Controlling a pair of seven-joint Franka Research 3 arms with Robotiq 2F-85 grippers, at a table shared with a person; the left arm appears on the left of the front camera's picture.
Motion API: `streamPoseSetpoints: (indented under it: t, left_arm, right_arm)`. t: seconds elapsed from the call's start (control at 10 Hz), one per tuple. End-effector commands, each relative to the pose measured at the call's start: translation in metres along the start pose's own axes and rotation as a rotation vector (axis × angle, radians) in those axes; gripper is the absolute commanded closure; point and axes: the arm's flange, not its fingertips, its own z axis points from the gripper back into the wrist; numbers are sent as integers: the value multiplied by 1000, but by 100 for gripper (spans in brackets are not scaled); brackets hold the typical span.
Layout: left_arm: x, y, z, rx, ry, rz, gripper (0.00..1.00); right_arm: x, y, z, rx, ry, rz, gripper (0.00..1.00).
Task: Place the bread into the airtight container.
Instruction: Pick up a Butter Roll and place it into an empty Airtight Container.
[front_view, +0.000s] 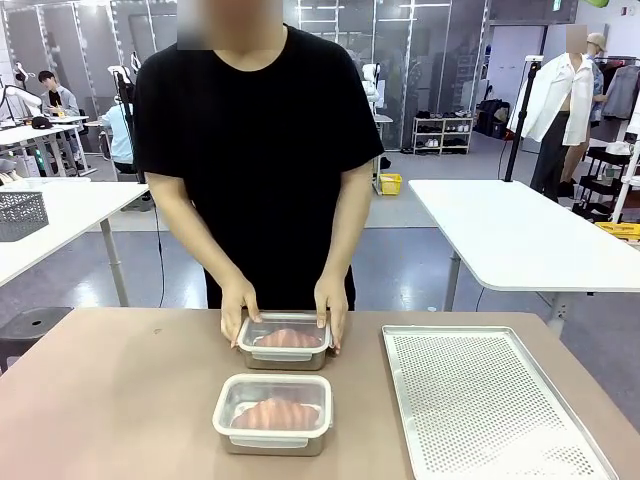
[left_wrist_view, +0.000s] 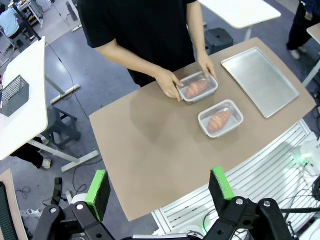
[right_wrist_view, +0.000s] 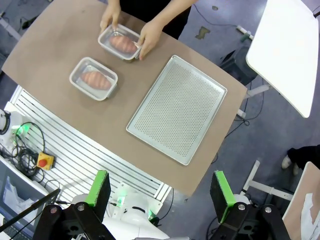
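Pincers (left_wrist_view: 159, 187) (right_wrist_view: 160, 190) splayed high above lidded containers (front_view: 272, 413).

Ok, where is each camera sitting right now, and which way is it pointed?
Front view: low at the robot's table edge, looking across at the person, whose hands hold the far container.
Left wrist view: high above the table, looking down; left gripper open at the bottom edge.
Right wrist view: high up too, looking down over the tray; right gripper open.
Shared: all show both containers, including the near container, and the tray.
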Motion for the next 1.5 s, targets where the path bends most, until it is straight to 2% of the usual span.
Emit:
streamPoseSetpoints:
  t: [0.0, 1.4]
  left_arm:
    - [-3, -5, 10, 4, -13, -5, 0]
    - [-3, -5, 10, 4, -13, -5, 0]
  right_arm:
    - [-2, -3, 0, 5, -14, 18, 0]
    - [-2, -3, 0, 5, -14, 18, 0]
